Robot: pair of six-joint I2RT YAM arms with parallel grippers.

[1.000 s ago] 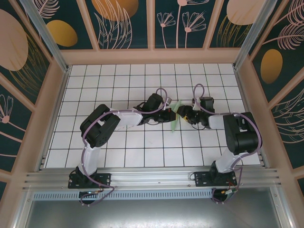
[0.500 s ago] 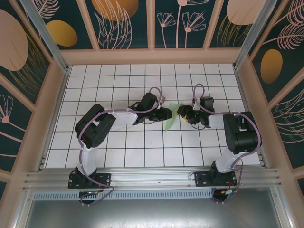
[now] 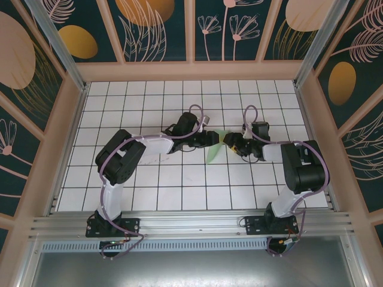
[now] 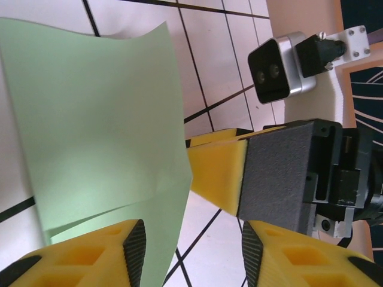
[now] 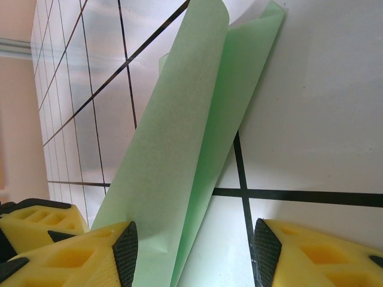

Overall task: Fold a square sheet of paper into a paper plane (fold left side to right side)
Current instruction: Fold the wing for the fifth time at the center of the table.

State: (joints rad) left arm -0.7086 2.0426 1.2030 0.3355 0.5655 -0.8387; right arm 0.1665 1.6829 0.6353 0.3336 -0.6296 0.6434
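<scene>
Within the last second the left pincer (image 4: 191,257) has spread its yellow jaws from clenched to released and drawn a little toward the far side of the white grid-tiled bench (image 3: 179,179). It grasps nothing now; 1 edge of the thin, pale mint-green square sheet of paper (image 4: 102,131) lies loose beside its left finger. That sheet rests on the bench between the 2 pincers, doubled over into 2 layers, the upper layer bowing up rather than lying flat. To its right, the right pincer (image 5: 191,263) stands with jaws apart. The doubled sheet passes between them close to 1 pad, with a clear gap on the other side, so it is not clamped there either. I judge the left-to-right fold as brought over but not yet creased. The next move calls for matching the free edges, then pressing along the folded side while the other pincer pins the sheet, since such light paper will likely spring back. No brand, label or writing can be read.
</scene>
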